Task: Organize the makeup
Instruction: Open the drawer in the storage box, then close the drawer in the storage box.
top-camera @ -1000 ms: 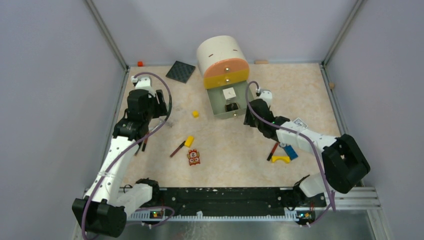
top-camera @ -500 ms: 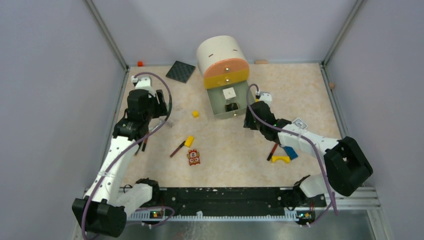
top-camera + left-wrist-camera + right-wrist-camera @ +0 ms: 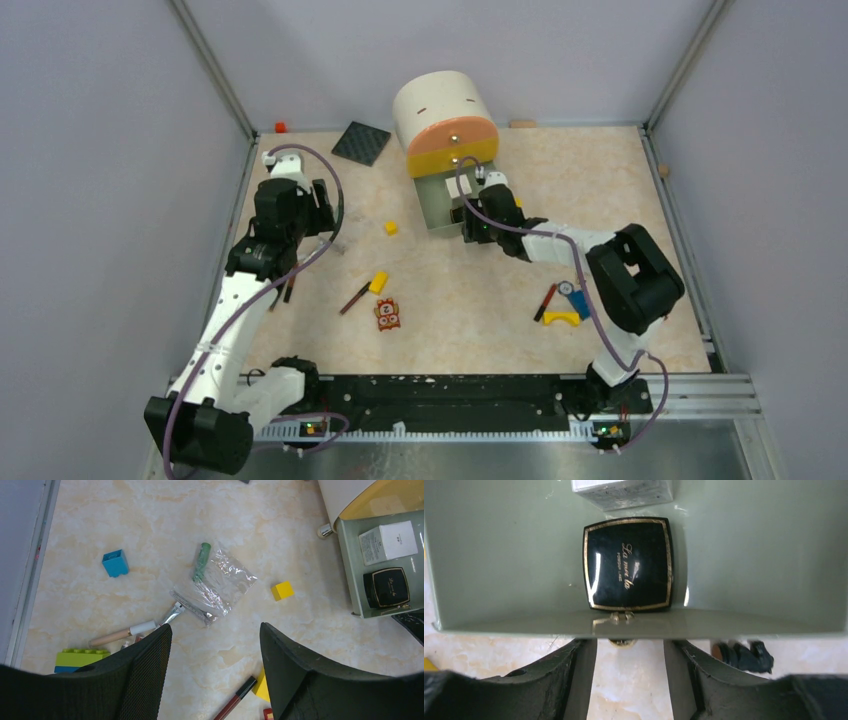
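The grey-green drawer point(image 3: 432, 207) of the round organizer point(image 3: 445, 120) stands pulled out. In it lie a black square compact point(image 3: 627, 564) and a small white box point(image 3: 624, 490). My right gripper point(image 3: 630, 647) is open at the drawer's front, its fingers either side of the gold knob point(image 3: 622, 642); it also shows in the top view point(image 3: 470, 222). My left gripper point(image 3: 216, 635) is open and empty above the left of the table. A short green tube point(image 3: 202, 561) lies by a clear wrapper point(image 3: 220, 585). A red stick point(image 3: 235, 700) lies below my left gripper. Another red stick point(image 3: 545, 301) lies at the right.
A beige pencil with a white cap point(image 3: 120, 634) and a silver tube point(image 3: 172, 614) lie near the left fingers. There are a yellow cube point(image 3: 282, 590), blue block point(image 3: 115, 563), green block point(image 3: 80, 659), owl tile point(image 3: 387, 314), yellow block point(image 3: 378, 283), yellow arch point(image 3: 562, 318) and black mat point(image 3: 361, 143).
My right arm has swung left, from beside the drawer to its front, with the open fingers now around the knob. The left arm has not moved.
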Robot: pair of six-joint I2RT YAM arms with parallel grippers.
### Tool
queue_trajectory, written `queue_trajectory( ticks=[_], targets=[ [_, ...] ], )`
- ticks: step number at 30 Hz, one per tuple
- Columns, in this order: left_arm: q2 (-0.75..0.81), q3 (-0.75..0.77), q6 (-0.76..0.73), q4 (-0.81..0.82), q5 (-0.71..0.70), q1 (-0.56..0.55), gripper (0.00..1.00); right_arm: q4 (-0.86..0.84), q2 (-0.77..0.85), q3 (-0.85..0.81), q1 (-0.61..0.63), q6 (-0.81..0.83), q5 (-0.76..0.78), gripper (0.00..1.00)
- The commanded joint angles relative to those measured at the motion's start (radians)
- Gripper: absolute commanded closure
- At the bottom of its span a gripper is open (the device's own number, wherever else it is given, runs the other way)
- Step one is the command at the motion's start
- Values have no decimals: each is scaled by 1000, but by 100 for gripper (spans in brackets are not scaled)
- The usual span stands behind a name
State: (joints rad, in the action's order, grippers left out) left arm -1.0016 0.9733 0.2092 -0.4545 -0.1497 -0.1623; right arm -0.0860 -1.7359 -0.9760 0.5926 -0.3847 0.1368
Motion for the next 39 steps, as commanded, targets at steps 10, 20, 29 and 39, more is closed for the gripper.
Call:
queue_trajectory(
  ticks=[10,20,29,39],
  targets=[
    [14,-5,-7,42,-1,6,29,-86,-103,-137,-17,38,-35,76],
    [11,-4,-7,43,3,6,29,-59,-114,-232,-23,71,-8,87],
    [5,-4,-8,45,7,6,29,-34,-219,-375,-46,87,-11,86],
    [1,-4,-8,46,6,6,29,-52,-369,-566,-55,142,-9,84]
  ],
)
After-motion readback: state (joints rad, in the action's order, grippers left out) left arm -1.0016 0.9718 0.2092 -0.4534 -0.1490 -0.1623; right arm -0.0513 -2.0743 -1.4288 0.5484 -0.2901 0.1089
